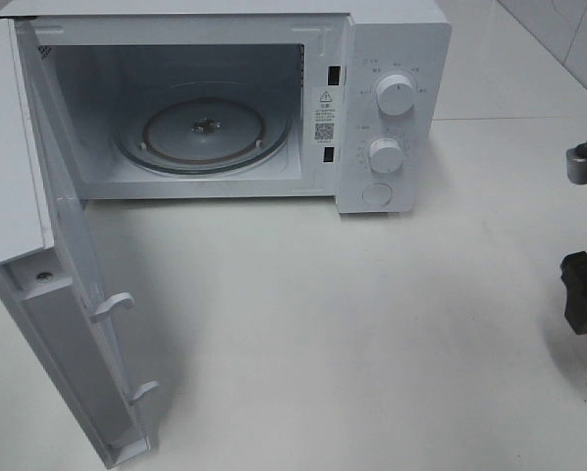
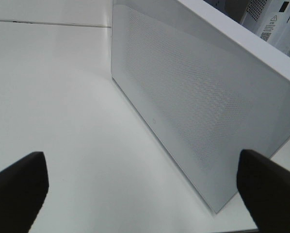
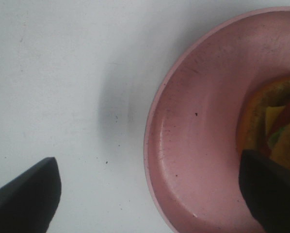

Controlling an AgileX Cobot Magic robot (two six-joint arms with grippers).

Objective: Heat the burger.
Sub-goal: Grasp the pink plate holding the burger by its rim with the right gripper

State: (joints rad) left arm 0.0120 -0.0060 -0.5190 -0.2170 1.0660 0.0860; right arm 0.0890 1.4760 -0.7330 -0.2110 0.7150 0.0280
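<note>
Burger (image 3: 267,119) rests on the pink plate (image 3: 193,145); open microwave (image 1: 411,54) holds a glass turntable (image 1: 203,132).

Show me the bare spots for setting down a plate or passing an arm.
Widest patch: the table between the open door, the microwave front and the right gripper. The glass turntable inside carries nothing. Outside the door, more bare table. Crowded: the right edge, where the right gripper straddles the rim of the pink plate, burger on it.

Matt pink plate (image 3: 193,160), glass turntable (image 1: 171,132)
</note>
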